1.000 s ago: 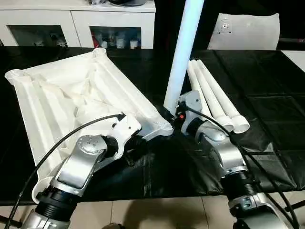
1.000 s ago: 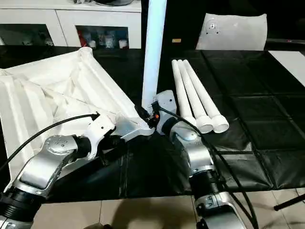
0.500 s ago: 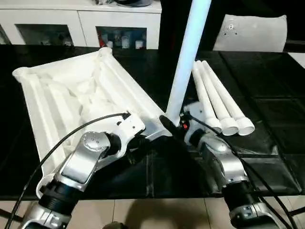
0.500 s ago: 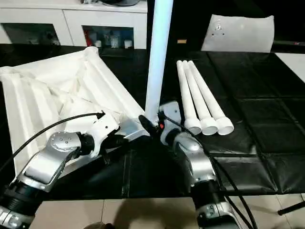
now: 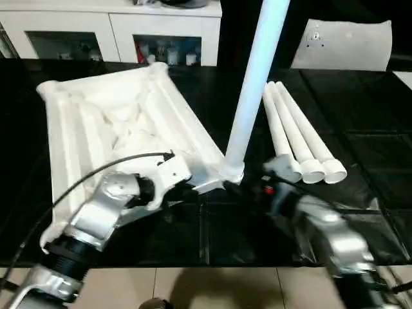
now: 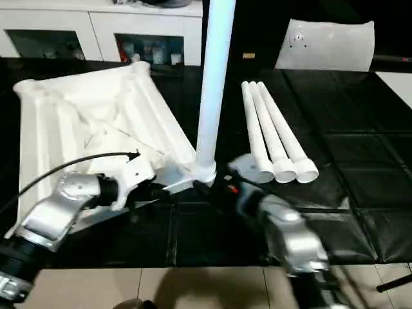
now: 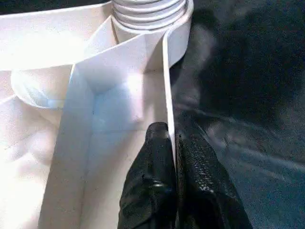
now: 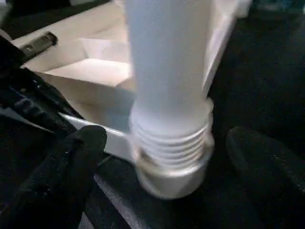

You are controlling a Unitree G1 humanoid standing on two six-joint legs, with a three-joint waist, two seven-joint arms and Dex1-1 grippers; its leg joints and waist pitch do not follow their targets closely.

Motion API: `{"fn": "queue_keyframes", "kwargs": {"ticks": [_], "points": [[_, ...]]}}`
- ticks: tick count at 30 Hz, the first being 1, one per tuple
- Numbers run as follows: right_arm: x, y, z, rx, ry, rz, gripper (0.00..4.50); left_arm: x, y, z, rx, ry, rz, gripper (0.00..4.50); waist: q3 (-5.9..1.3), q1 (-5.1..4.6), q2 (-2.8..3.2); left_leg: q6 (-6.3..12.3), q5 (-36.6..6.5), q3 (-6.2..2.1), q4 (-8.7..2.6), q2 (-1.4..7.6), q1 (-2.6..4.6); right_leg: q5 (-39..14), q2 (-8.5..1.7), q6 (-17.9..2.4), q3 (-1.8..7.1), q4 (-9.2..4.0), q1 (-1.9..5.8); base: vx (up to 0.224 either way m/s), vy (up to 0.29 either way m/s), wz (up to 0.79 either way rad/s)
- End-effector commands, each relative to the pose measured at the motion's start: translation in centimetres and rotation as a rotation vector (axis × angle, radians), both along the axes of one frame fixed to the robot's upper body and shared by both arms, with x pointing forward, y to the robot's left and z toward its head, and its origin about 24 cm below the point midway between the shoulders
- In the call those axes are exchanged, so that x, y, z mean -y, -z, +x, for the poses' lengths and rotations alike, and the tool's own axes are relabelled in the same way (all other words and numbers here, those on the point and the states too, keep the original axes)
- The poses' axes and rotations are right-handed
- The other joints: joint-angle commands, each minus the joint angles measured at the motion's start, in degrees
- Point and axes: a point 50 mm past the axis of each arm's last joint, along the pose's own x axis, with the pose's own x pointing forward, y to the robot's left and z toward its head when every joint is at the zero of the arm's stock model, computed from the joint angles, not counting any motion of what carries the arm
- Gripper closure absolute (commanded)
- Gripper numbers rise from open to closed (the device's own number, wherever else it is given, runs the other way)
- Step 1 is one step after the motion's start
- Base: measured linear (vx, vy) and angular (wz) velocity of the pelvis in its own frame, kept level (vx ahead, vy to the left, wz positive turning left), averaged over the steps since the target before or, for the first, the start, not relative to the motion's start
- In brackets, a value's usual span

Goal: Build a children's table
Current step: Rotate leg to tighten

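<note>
Lying ribs-up on the black desk [image 5: 360, 122], the tabletop [image 5: 116, 122] fills the left half, and we see 1 leg [image 5: 254, 84] standing upright in its near-right corner socket [image 8: 174, 160]. Our left gripper [image 7: 175, 162] pinches the tabletop's thin edge wall beside that socket. Our right gripper [image 8: 164, 164] gapes wide, its fingers [image 8: 66, 167] apart on either side of the socket, gripping nothing. 3 spare legs [image 5: 299, 138] lie side by side to the right, the white cabinet [image 5: 109, 26] beyond the far edge.

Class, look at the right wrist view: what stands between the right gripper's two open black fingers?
The upright leg, its threaded end in the tabletop's corner socket; both fingers stand clear.
</note>
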Motion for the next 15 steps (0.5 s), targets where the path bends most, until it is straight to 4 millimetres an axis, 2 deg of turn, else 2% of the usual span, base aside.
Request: {"fn": "queue_keyframes", "kwargs": {"ticks": [1, 6, 14, 15], "points": [[0.22, -0.9, -0.29, 0.027, -0.085, -0.019, 0.03, 0.64, -0.04, -0.48, -0.017, 0.142, 0.017, 4.5, -3.02, -0.08, 0.16, 4.65, -5.1, -1.09, -3.38, 3.65, 1.46, 7.4, -4.34, -14.3, 2.09, -3.39, 1.8, 0.0, 0.0, 0.0], [0.71, -1.22, -0.31, 0.029, -0.173, -0.101, 0.03, 0.04, -0.11, -0.86, -0.047, 0.255, 0.046, 4.5, -3.15, 0.15, 0.09, 5.53, -3.6, -1.02, -3.14, 3.69, 1.57, 9.3, -4.29, -15.6, 1.97, -3.01, 1.79, 0.0, 0.0, 0.0], [0.31, -1.26, -0.13, 0.009, -0.337, -0.148, 0.03, -0.19, -0.23, -1.06, -0.08, 0.397, 0.084, 4.5, -3.1, 0.51, 0.06, 5.45, -4.5, -0.97, -3.03, 3.81, 1.59, 7.8, -4.52, -16.3, 1.96, -2.87, 1.75, 0.0, 0.0, 0.0], [0.17, -1.25, -0.14, 0.005, -0.359, -0.148, 0.29, -0.22, -0.23, -1.1, -0.083, 0.412, 0.093, 4.5, -2.96, 0.66, 0.05, 5.23, -5.1, -1.0, -3.09, 3.83, 1.6, 6.9, -4.5, -16.4, 1.93, -2.87, 1.67, 0.0, 0.0, 0.0]]}}
